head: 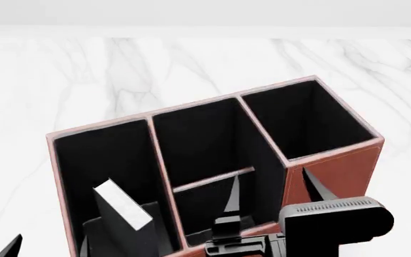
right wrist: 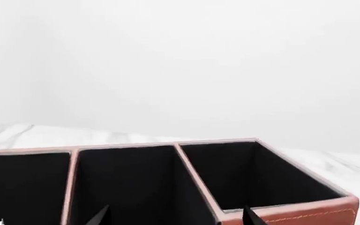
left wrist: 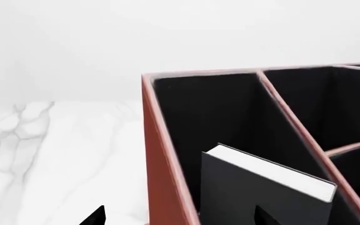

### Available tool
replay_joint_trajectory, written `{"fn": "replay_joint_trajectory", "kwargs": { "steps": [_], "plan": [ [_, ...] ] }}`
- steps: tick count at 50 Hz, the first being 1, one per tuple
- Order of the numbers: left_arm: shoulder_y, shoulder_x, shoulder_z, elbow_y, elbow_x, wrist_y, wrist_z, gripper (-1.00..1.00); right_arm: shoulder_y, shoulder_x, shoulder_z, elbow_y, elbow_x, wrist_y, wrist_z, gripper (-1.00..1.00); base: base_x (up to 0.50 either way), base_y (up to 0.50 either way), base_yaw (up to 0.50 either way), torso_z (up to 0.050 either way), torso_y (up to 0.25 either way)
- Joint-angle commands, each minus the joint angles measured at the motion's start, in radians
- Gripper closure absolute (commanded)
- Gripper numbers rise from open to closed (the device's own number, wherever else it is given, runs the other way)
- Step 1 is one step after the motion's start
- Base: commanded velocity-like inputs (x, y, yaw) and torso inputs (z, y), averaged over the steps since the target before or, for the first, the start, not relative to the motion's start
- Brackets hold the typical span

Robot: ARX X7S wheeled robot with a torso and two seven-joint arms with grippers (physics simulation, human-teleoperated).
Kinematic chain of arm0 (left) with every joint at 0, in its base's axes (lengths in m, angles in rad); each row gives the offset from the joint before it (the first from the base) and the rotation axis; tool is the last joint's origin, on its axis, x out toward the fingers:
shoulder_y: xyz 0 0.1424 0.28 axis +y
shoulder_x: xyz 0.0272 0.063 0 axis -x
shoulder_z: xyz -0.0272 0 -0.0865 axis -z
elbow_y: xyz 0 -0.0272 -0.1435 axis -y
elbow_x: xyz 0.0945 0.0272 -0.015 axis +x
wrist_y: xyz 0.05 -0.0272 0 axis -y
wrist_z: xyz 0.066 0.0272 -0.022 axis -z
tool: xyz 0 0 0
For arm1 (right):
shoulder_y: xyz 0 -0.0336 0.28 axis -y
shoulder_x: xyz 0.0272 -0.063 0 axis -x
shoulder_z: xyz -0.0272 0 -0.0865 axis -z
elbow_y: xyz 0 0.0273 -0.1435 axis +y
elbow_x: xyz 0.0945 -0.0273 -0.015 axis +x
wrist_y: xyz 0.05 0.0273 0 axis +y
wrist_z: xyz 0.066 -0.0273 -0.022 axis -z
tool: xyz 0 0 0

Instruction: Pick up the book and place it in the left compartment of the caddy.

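The reddish-brown caddy (head: 334,166) stands on the marble top. The black book (head: 123,206) leans tilted inside the left compartment (head: 102,155), white page edge up. In the left wrist view the book (left wrist: 261,197) shows inside the left compartment (left wrist: 211,117). My left gripper (left wrist: 180,218) is open, its fingertips straddling the caddy's (left wrist: 158,164) outer left wall, and it holds nothing. The left gripper (head: 48,243) sits at the frame's bottom edge. My right gripper (head: 271,191) is open and empty above the wall between the middle and right bays. In the right wrist view the right gripper (right wrist: 175,216) hovers over the caddy (right wrist: 305,213).
White marble tabletop (head: 191,64) surrounds the caddy, with a pale wall behind. The middle bay is split by a low divider (head: 213,179). The small right bay (head: 305,120) holds nothing. My right arm's camera housing (head: 337,217) sits near the caddy's front wall.
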State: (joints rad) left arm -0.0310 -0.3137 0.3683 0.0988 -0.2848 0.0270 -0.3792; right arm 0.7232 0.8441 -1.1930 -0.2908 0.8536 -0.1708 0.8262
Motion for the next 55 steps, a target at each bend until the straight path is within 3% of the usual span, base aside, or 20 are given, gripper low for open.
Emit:
{"fn": "replay_joint_trajectory", "kwargs": {
  "steps": [1, 7, 15, 20, 24, 31, 35, 55],
  "plan": [
    [0.003, -0.006, 0.003, 0.026, 0.001, -0.006, -0.009, -1.0, -0.063, 0.022, 0.002, -0.039, -0.088, -0.033, 0.084, -1.0, 0.0, 0.0, 0.0, 0.0, 0.0],
    [-0.003, -0.012, -0.001, 0.064, -0.011, -0.035, -0.019, -1.0, -0.057, 0.028, 0.003, -0.062, -0.089, -0.022, 0.089, -1.0, 0.0, 0.0, 0.0, 0.0, 0.0],
    [-0.106, -0.064, -0.038, 0.31, -0.1, -0.266, -0.074, -1.0, 0.057, 0.052, 0.023, -0.132, -0.014, 0.106, 0.087, -1.0, 0.0, 0.0, 0.0, 0.0, 0.0],
    [-0.244, -0.087, -0.07, 0.448, -0.215, -0.455, -0.102, -1.0, 0.184, 0.062, 0.056, -0.178, 0.111, 0.222, 0.069, -1.0, 0.0, 0.0, 0.0, 0.0, 0.0],
    [-0.428, -0.088, -0.098, 0.521, -0.278, -0.61, -0.153, -1.0, 0.342, 0.072, 0.106, -0.209, 0.289, 0.335, 0.028, -1.0, 0.0, 0.0, 0.0, 0.0, 0.0],
    [-0.644, -0.071, -0.125, 0.555, -0.365, -0.771, -0.203, -1.0, 0.506, 0.048, 0.152, -0.178, 0.414, 0.443, -0.011, -1.0, 0.0, 0.0, 0.0, 0.0, 0.0],
    [-0.751, -0.059, -0.136, 0.564, -0.394, -0.83, -0.225, -1.0, 0.608, 0.043, 0.169, -0.175, 0.441, 0.533, 0.066, -1.0, 0.0, 0.0, 0.0, 0.0, 0.0],
    [-1.108, -0.011, -0.176, 0.559, -0.498, -1.025, -0.313, -1.0, 0.867, -0.018, 0.215, -0.076, 0.545, 0.706, 0.071, -1.0, 0.0, 0.0, 0.0, 0.0, 0.0]
  ]
}}
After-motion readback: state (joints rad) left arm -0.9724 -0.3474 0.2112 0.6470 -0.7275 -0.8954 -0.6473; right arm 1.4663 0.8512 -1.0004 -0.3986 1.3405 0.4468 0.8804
